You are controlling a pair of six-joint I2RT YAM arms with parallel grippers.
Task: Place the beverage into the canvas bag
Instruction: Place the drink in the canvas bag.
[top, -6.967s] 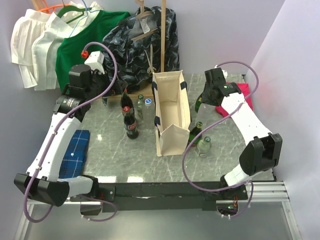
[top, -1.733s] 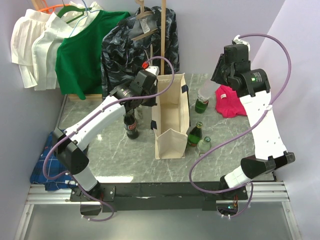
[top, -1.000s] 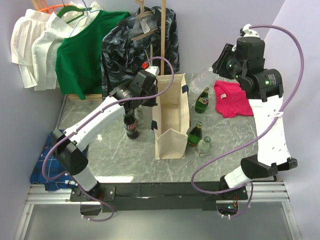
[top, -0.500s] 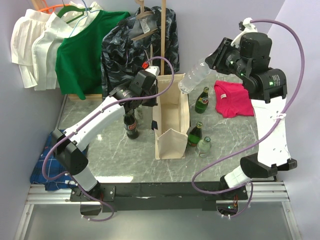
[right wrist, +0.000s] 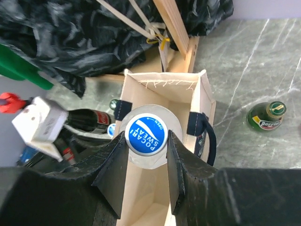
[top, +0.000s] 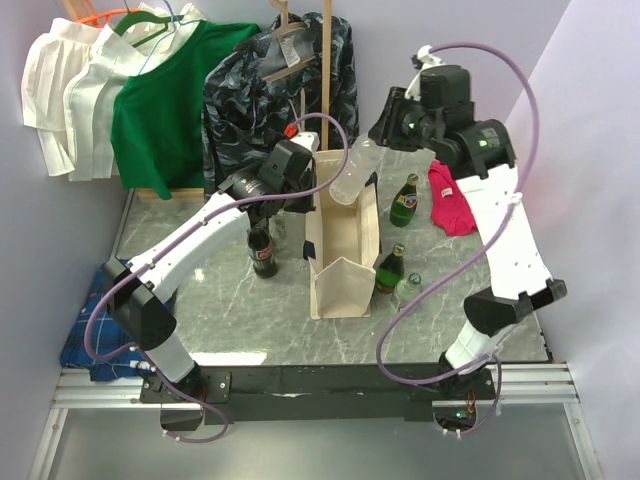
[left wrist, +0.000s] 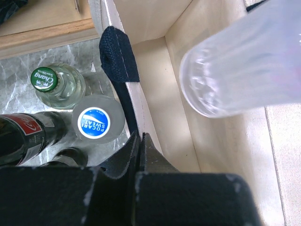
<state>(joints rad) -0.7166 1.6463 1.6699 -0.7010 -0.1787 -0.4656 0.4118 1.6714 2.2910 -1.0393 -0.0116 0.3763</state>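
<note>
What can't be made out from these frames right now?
- Inside of the tall cream canvas bag: largely blocked by the clear plastic bottle, both wrist views.
- Bottle's label: too small in top view, blurred in left wrist view.
- Small clear glass bottle right of the bag: crossed by the purple cable, top view.
- Where the left gripper pinches the bag rim: covered by its own jaws, left wrist view.

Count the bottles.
8. A held bottle in the right tool over the bag; right of it, two green bottles and a clear bottle; left, two cola bottles, green-capped bottle, blue-capped bottle. More may be hidden.
</note>
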